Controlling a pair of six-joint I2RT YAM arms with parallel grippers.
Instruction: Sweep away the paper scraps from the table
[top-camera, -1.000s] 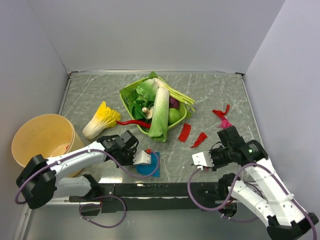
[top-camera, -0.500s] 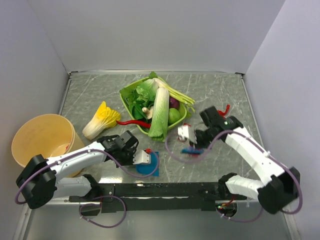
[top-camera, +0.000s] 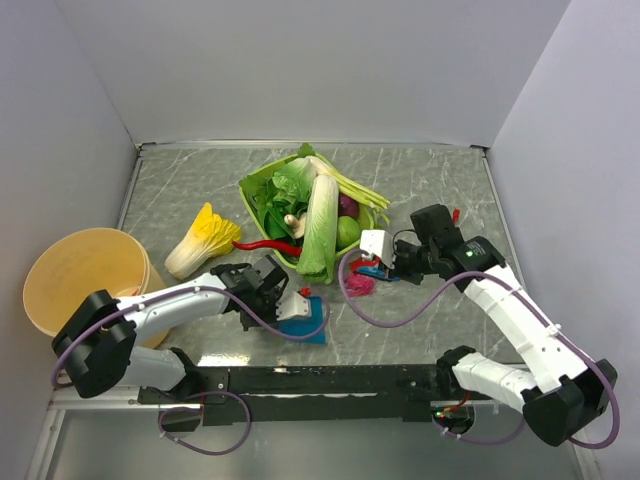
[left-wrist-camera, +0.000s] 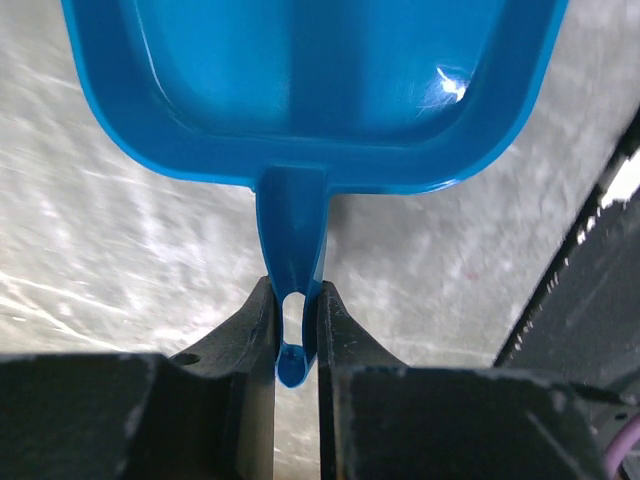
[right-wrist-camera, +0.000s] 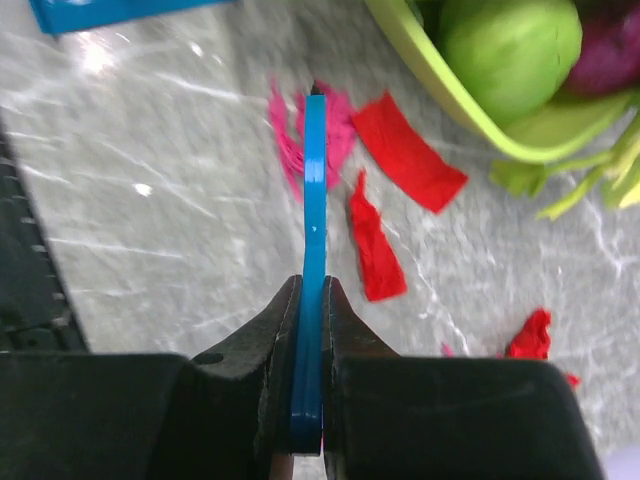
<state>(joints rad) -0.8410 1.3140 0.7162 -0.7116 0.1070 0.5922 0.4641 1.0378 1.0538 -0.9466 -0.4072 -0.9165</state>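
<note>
From above, the grey-green table (top-camera: 430, 170) has a green basket (top-camera: 250, 190) full of vegetables near the middle. A yellow and white cabbage (top-camera: 203, 240) lies to the left of it, and a long red chili (top-camera: 262, 245) lies between them. A round tan bucket (top-camera: 85, 275) stands at the left edge.

The left gripper (top-camera: 293, 308) is low over the table in front of the basket, with a blue dustpan (top-camera: 308, 330) at its tip. The right gripper (top-camera: 383, 266) is just right of the basket, with a thin blue tool (top-camera: 372, 271) at its tip. The paper scraps lie on the table on the right side. A pink tuft (top-camera: 359, 287) is right by the blue tool. A red piece (top-camera: 452, 217) shows farther back, partly behind the right arm.

In the left wrist view, the two fingers are pinching the dustpan's thin handle. The pan part fills the top of the view and looks empty. It lies low over the table.

In the right wrist view, the two fingers are pinching the blue tool, which shows edge-on. Its far end is held above a frilly pink scrap (right-wrist-camera: 285, 135). A flat red strip (right-wrist-camera: 410, 152) lies just beside the basket's rim. A crinkled red scrap (right-wrist-camera: 375, 250) lies just right of the tool. A small red lump (right-wrist-camera: 530, 335) lies well apart, to the right. A corner of the dustpan peeks in at the top left.
</note>
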